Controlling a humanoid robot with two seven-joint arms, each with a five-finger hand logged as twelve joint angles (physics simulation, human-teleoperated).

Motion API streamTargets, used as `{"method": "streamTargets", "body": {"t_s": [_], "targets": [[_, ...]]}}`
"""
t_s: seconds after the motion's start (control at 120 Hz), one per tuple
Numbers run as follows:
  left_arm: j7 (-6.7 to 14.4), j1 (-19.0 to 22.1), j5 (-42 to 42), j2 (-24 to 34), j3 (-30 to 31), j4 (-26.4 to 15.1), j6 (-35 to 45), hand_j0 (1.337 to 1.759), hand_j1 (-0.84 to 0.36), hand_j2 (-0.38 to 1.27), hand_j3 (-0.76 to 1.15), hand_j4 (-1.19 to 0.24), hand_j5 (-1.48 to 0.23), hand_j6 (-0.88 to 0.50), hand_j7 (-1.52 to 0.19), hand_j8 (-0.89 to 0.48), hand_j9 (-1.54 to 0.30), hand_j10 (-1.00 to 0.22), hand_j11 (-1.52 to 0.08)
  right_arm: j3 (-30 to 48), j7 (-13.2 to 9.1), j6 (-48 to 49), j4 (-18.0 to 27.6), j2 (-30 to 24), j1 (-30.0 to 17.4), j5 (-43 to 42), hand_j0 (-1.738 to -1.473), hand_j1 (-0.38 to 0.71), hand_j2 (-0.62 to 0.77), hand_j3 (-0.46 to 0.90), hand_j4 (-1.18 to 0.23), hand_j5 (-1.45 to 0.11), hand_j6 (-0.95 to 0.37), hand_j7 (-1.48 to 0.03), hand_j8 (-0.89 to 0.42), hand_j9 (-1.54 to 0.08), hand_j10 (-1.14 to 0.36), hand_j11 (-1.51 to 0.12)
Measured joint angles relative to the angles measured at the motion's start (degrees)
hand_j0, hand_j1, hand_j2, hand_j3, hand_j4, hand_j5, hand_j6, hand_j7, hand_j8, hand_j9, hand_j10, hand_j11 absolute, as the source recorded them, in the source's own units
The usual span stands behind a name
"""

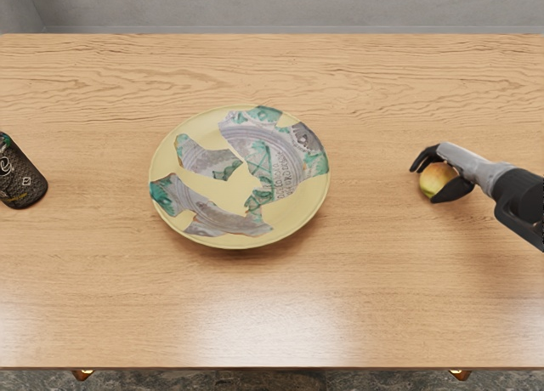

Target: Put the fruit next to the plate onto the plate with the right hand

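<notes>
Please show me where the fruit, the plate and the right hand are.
fruit (434, 180): head view, its visible yellow side
plate (161, 165): head view, bare yellow left rim
right hand (455, 158): head view, grey back of hand

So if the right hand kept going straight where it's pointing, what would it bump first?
The fruit, already cupped in the right hand; past it, probably the rim of the plate, though height is hard to judge.

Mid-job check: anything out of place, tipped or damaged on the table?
Nothing damaged or spilled. The plate sits flat; its patches look printed. The right hand wraps the fruit beside it. A dark object lies at the left edge, cropped.
</notes>
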Motion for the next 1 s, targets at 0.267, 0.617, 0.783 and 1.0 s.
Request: {"method": "streamTargets", "body": {"t_s": [0.267, 0.617, 0.783, 1.0], "targets": [[0.01, 0.00, 0.00, 0.00, 0.02, 0.00, 0.00, 1.658, 0.06, 0.05, 0.00, -0.24, -0.32, -0.25, -0.32, -0.25, -0.32, -0.24, -0.32, -0.73, 0.04, -0.35, -1.64, 1.25, -0.12, -0.64, -1.626, 0.24, 0.04, 0.05, -0.68, -0.74, -0.41, -0.81, -0.28, -0.79, -0.34, -0.82], [0.02, -0.01, -0.01, 0.00, 0.05, 0.00, -0.01, 1.658, 0.06, 0.05, 0.00, -0.24, -0.32, -0.25, -0.32, -0.25, -0.32, -0.25, -0.32, -0.35, 0.87, 1.05, -0.38, -0.10, 1.90, 1.35, -1.625, 0.22, 0.06, 0.00, -0.80, -1.11, -0.48, -1.07, -0.28, -1.09, -0.29, -1.13], [0.03, -0.01, 0.00, 0.00, 0.06, -0.01, 0.00, 1.658, 0.06, 0.05, 0.00, -0.25, -0.32, -0.25, -0.32, -0.25, -0.32, -0.25, -0.32, -0.21, 0.92, 4.89, 1.42, -1.63, 5.99, 7.27, -1.633, 0.23, 0.07, 0.00, -0.83, -1.16, -0.49, -1.10, -0.25, -1.14, -0.25, -1.16], [0.03, -0.01, -0.01, 0.00, 0.08, -0.01, 0.00, 1.658, 0.06, 0.05, 0.00, -0.25, -0.32, -0.25, -0.32, -0.25, -0.32, -0.25, -0.32, 1.42, 0.86, 11.92, 3.56, -1.67, 11.21, 17.42, -1.638, 0.25, 0.07, 0.00, -0.84, -1.17, -0.54, -1.12, -0.24, -1.16, -0.22, -1.18]]}}
